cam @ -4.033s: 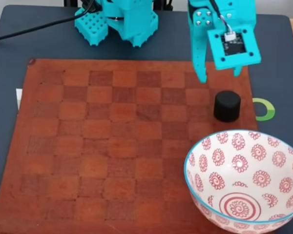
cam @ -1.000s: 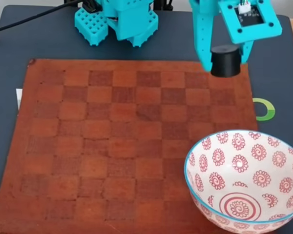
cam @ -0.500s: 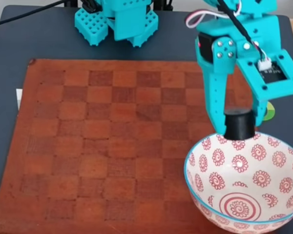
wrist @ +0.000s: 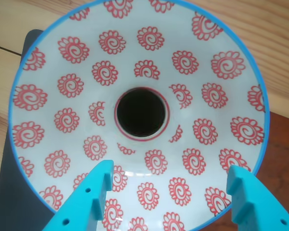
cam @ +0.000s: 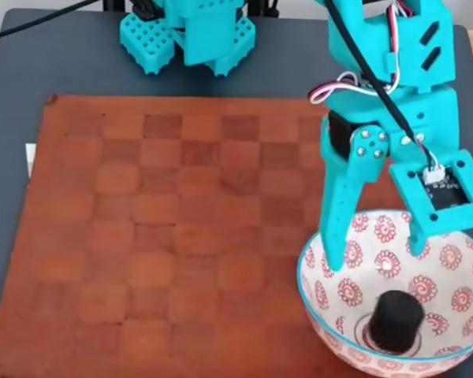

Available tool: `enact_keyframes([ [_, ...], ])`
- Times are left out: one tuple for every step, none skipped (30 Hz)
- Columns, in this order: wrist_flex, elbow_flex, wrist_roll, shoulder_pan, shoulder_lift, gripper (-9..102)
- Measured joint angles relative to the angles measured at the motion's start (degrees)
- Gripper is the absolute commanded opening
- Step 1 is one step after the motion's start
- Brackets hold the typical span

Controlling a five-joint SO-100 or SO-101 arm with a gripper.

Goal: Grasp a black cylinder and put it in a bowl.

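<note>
The black cylinder (cam: 392, 320) stands at the bottom of the bowl (cam: 331, 303), a white one with red spiral flowers and a light blue rim. In the wrist view the black cylinder (wrist: 141, 112) fills the red ring at the centre of the bowl (wrist: 62, 62), seen from straight above. My teal gripper (cam: 374, 246) hangs open over the bowl's far side, its two fingers spread wide with nothing between them. Seen from the wrist, the gripper (wrist: 171, 175) has one fingertip at each lower side of the picture, above the bowl's wall.
The bowl rests on the near right corner of a brown chessboard mat (cam: 173, 228) on a dark table (cam: 71, 63). The arm's teal base (cam: 189, 31) stands at the back. A wooden surface (wrist: 274, 29) lies beyond the table.
The gripper moved forward over the bowl and opened. The black cylinder left its fingers and now stands on the bowl's bottom.
</note>
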Motion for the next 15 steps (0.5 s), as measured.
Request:
enact_keyframes([
  [0.35,0.0,0.0,0.0,0.0,26],
  [1.23,-0.18,0.09,0.0,0.0,24],
  [2.37,-0.79,0.26,0.0,0.0,21],
  [3.69,-1.58,0.35,0.0,0.0,18],
  [5.36,-2.64,0.35,0.0,0.0,16],
  [6.94,-3.87,0.35,0.0,0.0,14],
  [8.44,-5.27,0.35,0.0,0.0,12],
  [9.49,-6.77,0.35,0.0,0.0,10],
  [10.02,-8.17,0.18,0.0,0.0,8],
  [10.46,-9.4,0.18,0.0,0.0,7],
  [10.72,-10.55,0.18,0.0,0.0,6],
  [10.99,-11.43,0.18,0.0,0.09,4],
  [11.16,-11.87,0.18,0.0,0.09,4],
  [11.16,-11.87,0.18,0.0,0.09,3],
  [11.16,-11.87,0.18,0.0,0.09,2],
])
